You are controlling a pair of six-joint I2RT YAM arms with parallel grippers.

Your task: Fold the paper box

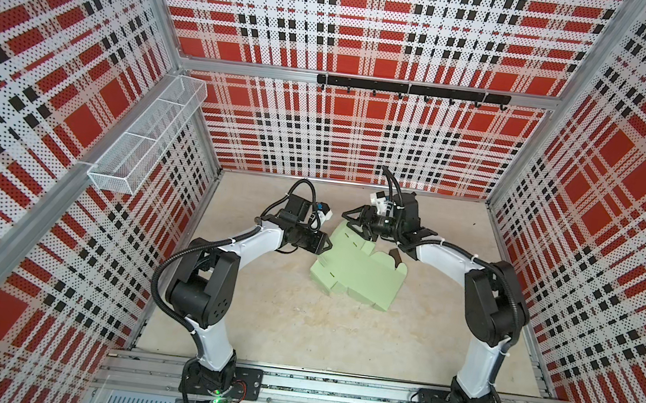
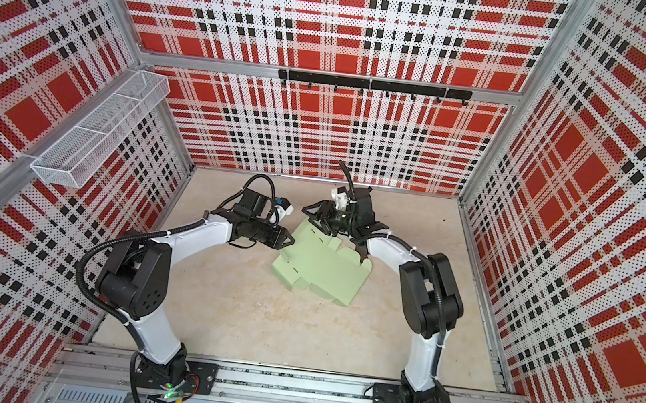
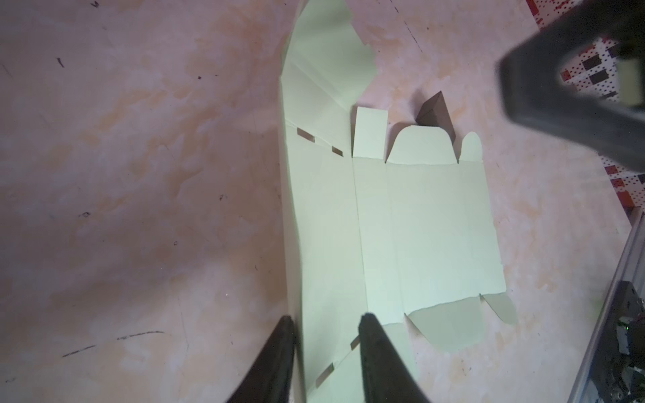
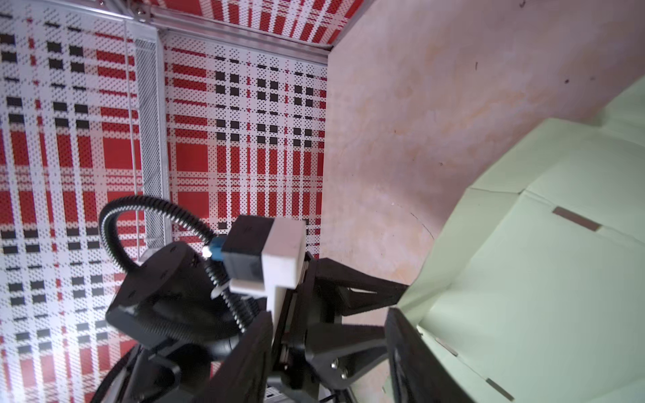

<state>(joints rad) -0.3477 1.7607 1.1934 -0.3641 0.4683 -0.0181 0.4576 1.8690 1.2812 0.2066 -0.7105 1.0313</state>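
Note:
The paper box (image 1: 362, 274) (image 2: 325, 274) is a pale mint-green die-cut sheet lying mostly flat on the floor. Its far-left part curls upward. My left gripper (image 1: 327, 247) (image 2: 290, 241) is at the sheet's left edge. In the left wrist view the sheet (image 3: 436, 226) has a raised side strip, and my left gripper (image 3: 326, 319) straddles it with a gap between its fingers. My right gripper (image 1: 352, 223) (image 2: 313, 216) stands open at the lifted far end. In the right wrist view one finger of my right gripper (image 4: 330, 314) rests beside the sheet (image 4: 541, 279), gripping nothing.
A small dark brown wedge scrap (image 1: 394, 255) (image 3: 434, 110) lies at the sheet's far edge near the rounded tabs. A white wire basket (image 1: 144, 139) hangs on the left wall and a black hook rail (image 1: 412, 89) on the back wall. Plaid walls enclose the floor.

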